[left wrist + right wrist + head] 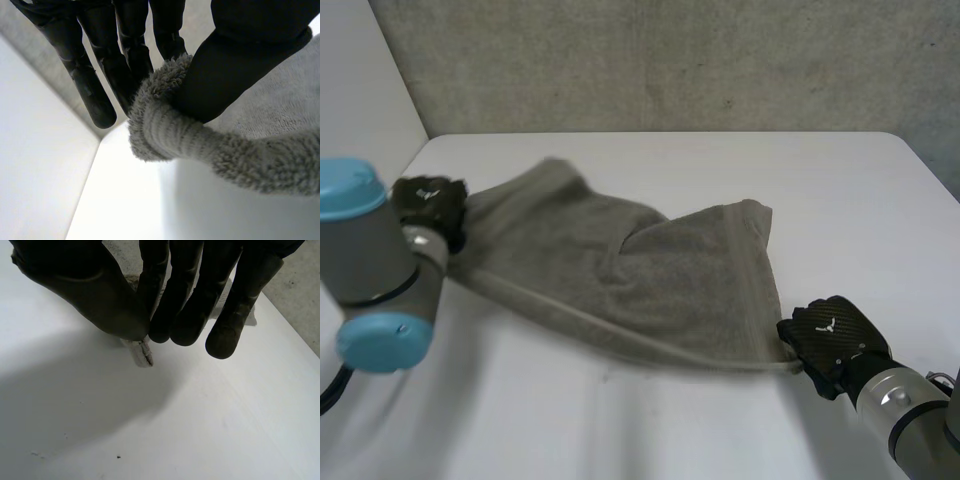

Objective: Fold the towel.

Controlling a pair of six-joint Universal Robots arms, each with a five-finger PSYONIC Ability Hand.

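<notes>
Soft terry-cloth towel [620,270]: showing a uniform grey-brown, its ribbed hem band running along the edge in a slightly paler tone. Flat, smooth white tabletop [840,200]: appearing plain and unpatterned, carrying a few tiny dark specks. Black fingered left hand [430,200] and black fingered right hand [830,340]: each displaying a small white mark on its back. Rounded grey joint of the left arm [370,255]: wearing light-blue caps. Rough rear wall [670,60]: presenting a mottled grey. Smooth side wall [360,90]: appearing plain off-white.

Grey towel [650,285] stretched, lifted above table.
</notes>
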